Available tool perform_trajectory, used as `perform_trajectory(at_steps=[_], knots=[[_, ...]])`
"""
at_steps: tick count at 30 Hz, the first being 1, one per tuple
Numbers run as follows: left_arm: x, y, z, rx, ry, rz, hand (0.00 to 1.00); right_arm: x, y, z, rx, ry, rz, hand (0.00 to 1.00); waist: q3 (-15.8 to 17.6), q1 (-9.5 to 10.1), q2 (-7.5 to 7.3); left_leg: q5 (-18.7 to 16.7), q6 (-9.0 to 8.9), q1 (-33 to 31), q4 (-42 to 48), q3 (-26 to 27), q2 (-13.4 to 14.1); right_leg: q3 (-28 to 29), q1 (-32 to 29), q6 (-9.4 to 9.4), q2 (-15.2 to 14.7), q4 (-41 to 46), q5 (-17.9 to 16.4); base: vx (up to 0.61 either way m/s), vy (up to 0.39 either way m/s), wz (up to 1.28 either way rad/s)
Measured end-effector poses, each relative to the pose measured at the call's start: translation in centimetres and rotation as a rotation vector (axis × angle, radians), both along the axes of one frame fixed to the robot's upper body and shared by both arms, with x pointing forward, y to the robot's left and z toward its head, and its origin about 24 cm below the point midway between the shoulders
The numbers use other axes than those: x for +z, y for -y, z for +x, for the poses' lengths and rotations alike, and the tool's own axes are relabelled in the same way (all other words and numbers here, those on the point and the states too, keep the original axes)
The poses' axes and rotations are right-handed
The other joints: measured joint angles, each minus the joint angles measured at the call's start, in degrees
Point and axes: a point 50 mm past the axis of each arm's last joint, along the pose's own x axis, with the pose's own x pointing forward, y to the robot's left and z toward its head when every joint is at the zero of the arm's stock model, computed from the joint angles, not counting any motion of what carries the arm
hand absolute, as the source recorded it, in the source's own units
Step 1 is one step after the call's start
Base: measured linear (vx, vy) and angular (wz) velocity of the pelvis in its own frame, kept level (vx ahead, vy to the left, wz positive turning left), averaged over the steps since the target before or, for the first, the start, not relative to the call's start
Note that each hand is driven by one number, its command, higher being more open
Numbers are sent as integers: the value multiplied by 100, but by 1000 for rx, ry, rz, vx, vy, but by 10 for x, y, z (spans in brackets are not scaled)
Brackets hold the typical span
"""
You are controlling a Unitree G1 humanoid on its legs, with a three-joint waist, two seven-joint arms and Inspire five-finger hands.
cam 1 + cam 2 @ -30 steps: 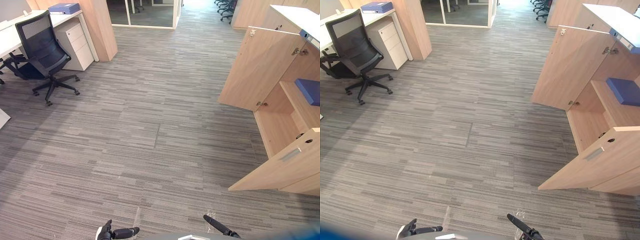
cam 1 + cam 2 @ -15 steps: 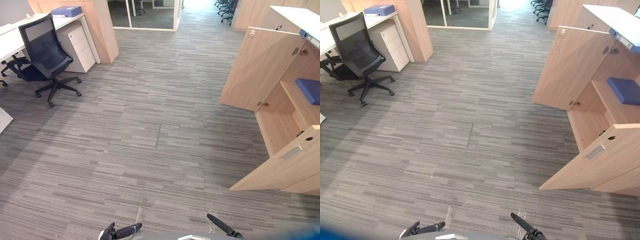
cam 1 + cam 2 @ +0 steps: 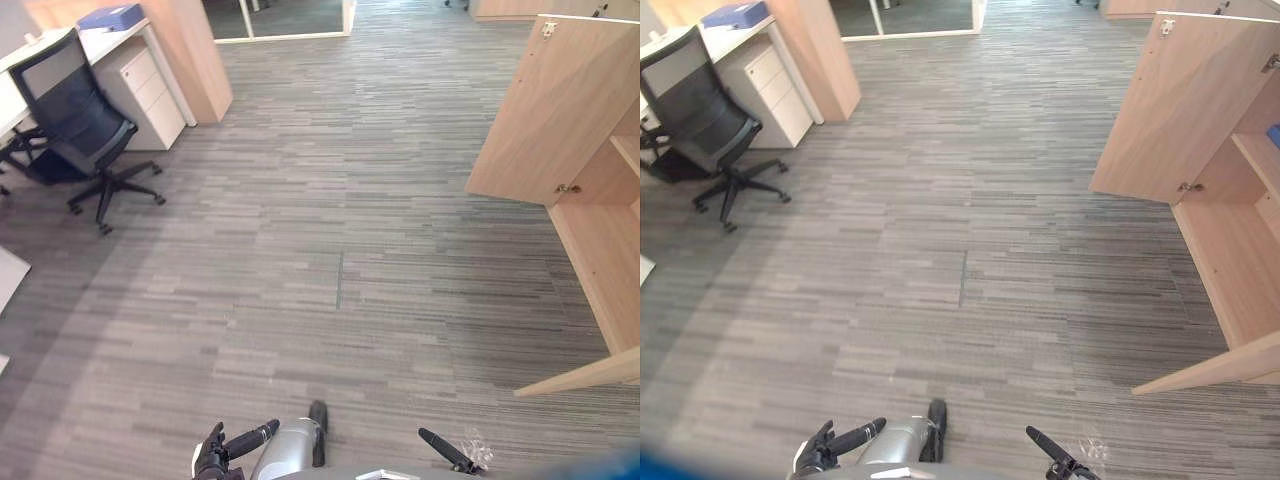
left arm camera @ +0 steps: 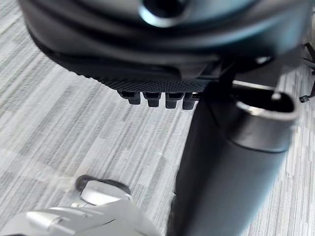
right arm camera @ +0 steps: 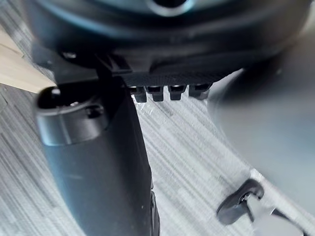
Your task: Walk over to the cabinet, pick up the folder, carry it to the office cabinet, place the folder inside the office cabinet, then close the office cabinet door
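Since the left robot hand [image 3: 214,460] and the right robot hand [image 3: 447,451] hung low at the bottom edge, fingers straight, apart from the thumbs and carrying nothing, the step in hand was most likely the first one, the walk to the folder. Grey carpet [image 3: 330,250] lay bare ahead of them. At the right edge stood the office cabinet [image 3: 600,250] with both doors swung wide, the nearer door [image 3: 590,372] at lower right and the farther door [image 3: 560,110] above it. Its lower compartment looked bare, while a blue item [image 3: 1274,134] sat on the shelf, too cropped to identify. Farther off, at upper left, an office chair [image 3: 75,125] stood before a white surface [image 3: 98,42], beside a drawer unit [image 3: 150,95] with its drawers closed. A folder [image 3: 110,17], blue and flat, lay on the surface's far end. The next move probably called for turning right toward the open cabinet, then bringing both hands up to a folder there.
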Motion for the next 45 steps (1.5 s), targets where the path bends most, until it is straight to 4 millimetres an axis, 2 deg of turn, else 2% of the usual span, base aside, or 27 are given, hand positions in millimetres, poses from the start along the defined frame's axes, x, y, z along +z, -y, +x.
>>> perform_trajectory(at_steps=[1, 2, 3, 4, 6, 7, 10, 13, 14, 16, 19, 22, 23, 24, 26, 28, 31, 34, 35, 37, 38, 39, 41, 42, 43, 44, 45], knots=[[-1, -1, -3, 2, -10, 1, 100, 0, 0, 0, 2, 1, -1, 100, -42, -4, -31, -58, 83, 205, -112, 103, -106, 70, -200, -83, -115, 471, 161, 490, 342, -57], [-2, 0, -9, 6, -28, -1, 100, 2, 6, -2, 17, 7, -35, 100, -205, -46, -42, -148, 215, 526, -369, 232, -293, 68, -653, -321, -352, 1428, 698, 575, 366, -44], [-2, 0, -10, 8, -32, -2, 100, 4, 12, 3, 32, 25, -58, 100, -260, -106, -53, -176, 279, 910, -664, 289, -476, -34, -1034, -709, -601, 2336, 1193, 476, 299, -29], [-2, 0, -9, 7, -30, -2, 100, 5, 13, 6, 36, 37, -67, 100, -241, -162, -80, -179, 288, 1138, -796, 271, -551, -207, -1190, -896, -718, 2755, 1301, 543, 287, -7], [-4, 5, -8, -9, -38, -18, 100, 7, 16, 9, 53, 47, -84, 100, -217, -276, -3, -182, 328, 1814, -1232, 91, -589, -1080, -1420, -835, -808, 3571, 1127, 395, 171, 10], [-5, 8, -6, -35, -42, -24, 100, 7, 14, 10, 79, 47, -83, 100, -168, -298, 87, -182, 332, 2112, -1435, -28, -523, -1519, -1535, -679, -686, 3636, 694, 267, 80, 9], [-5, 7, 2, -83, -42, -21, 100, 5, -2, 19, 90, 70, -41, 100, 129, -343, 61, -185, 337, 2719, -1745, -167, -326, -2119, -1719, -264, -51, 2663, -87, 272, -19, 14], [-4, 6, 5, -102, -39, -7, 100, 7, -7, 28, 152, 104, -55, 100, 266, -351, 36, -334, 284, 3072, -2082, -145, -156, -2671, -2023, -252, 354, 1046, -29, 207, -101, 1], [-4, 5, 4, -107, -44, -2, 100, 7, -9, 28, 152, 108, -53, 100, 273, -353, 22, -396, 245, 3119, -2086, -118, -115, -2744, -2024, -283, 435, 687, 70, 211, -161, -7], [-5, 5, 0, -123, -59, 6, 100, 6, -12, 22, 121, 111, -45, 100, 289, -375, -2, -693, 52, 3353, -2033, -145, 142, -2790, -1952, -570, 734, 213, 650, 270, -226, -5], [-5, 8, 2, -155, -68, 2, 100, 6, -10, 21, 122, 116, -47, 100, 258, -393, 97, -911, -180, 3371, -1847, -101, 572, -2863, -1880, -784, 1238, 167, 338, 417, -279, -21], [-5, 6, 1, -139, -68, 3, 100, 5, -9, 14, 109, 91, -49, 100, 251, -447, 122, -1078, -463, 3032, -702, -149, 884, -2901, -1438, -856, 1638, -313, 244, 413, -272, -15], [-5, 5, 1, -92, -57, -7, 100, 4, -8, 9, 106, 78, -56, 100, 243, -494, 133, -1083, -526, 2607, 492, -168, 1052, -2900, -1139, -879, 1834, -637, 242, 440, -246, -18], [-5, 7, -1, -14, -45, -37, 100, 4, -5, 3, 101, 69, -68, 100, 221, -494, 210, -825, -643, 2112, 1789, -175, 1275, -2844, -845, -938, 2059, -931, 240, 426, -227, -27], [-7, 10, -10, 101, -44, -80, 100, 5, 0, -2, 108, 54, -81, 100, 227, -441, 313, -649, -652, 1463, 3514, -66, 1650, -2487, -369, -1078, 2404, -1226, 159, 463, -107, -78], [-7, 7, -13, 124, -46, -80, 100, 4, -2, -2, 150, 46, -79, 100, 246, -382, 260, -750, -549, 1124, 4085, 80, 1744, -2114, -96, -1139, 2481, -1362, 86, 419, 20, -114], [-3, 2, -8, 141, -1, -63, 100, 2, -5, -3, 168, 19, -71, 100, 339, -177, 86, -1076, -469, 468, 3805, 152, 1591, -1386, 390, -1085, 2356, -1618, 83, 450, 77, -128], [2, -1, -1, 137, 37, -40, 100, 1, -9, -3, 178, 4, -65, 100, 392, -141, -22, -1234, -546, -4, 2297, -161, 1167, -846, 775, -807, 1976, -1789, -19, 388, 179, -100], [2, -1, 0, 142, 39, -36, 100, 1, -9, -3, 182, 4, -65, 100, 387, -140, -34, -1183, -604, -88, 1572, -508, 963, -695, 804, -681, 1843, -1803, -93, 402, 260, -86], [2, 0, -1, 176, 45, -37, 100, 3, -8, -3, 213, 12, -81, 100, 371, -119, -2, -737, -659, -238, 118, -1367, 809, -365, 996, -351, 1610, -1941, -296, 491, 340, -94], [1, 2, -2, 187, 42, -41, 100, 3, -7, -5, 219, 11, -87, 100, 356, -98, 20, -627, -675, -244, -70, -1523, 816, -273, 1044, -268, 1571, -1944, -344, 595, 460, -100], [0, 2, -9, 213, 26, -45, 100, 2, -7, -13, 216, -9, -86, 100, 196, -17, 46, 144, -857, -249, 76, -1531, 797, -24, 1076, -112, 1433, -1852, -417, 508, 417, -99], [1, -5, -12, 229, 24, -23, 100, 0, -17, -12, 227, -8, -60, 100, 51, 81, -147, -134, -774, -252, 360, -1137, 767, 200, 855, 68, 1178, -1567, -318, 428, 374, -104], [2, -8, -13, 238, 26, -16, 100, 0, -25, -9, 229, 8, -40, 100, -30, 92, -261, -349, -604, -204, 565, -874, 763, 232, 697, 206, 1031, -1279, -194, 334, 305, -94], [2, -10, -15, 247, 21, -12, 100, 0, -30, -6, 231, 20, -27, 100, -44, 126, -282, -435, -524, -129, 638, -714, 736, 249, 577, 200, 927, -1010, -172, 389, 361, -128], [2, -12, -18, 265, 18, -9, 100, 1, -36, 3, 239, 47, -14, 100, -99, 181, -385, -558, -367, 112, 638, -395, 649, 314, 180, 141, 719, -89, -133, 385, 431, -124], [2, -10, -15, 274, 27, -17, 100, 3, -35, 12, 257, 64, -16, 100, -66, 151, -344, -639, -231, 395, 578, -182, 540, 298, -282, -138, 519, 963, 122, 302, 355, -110]])
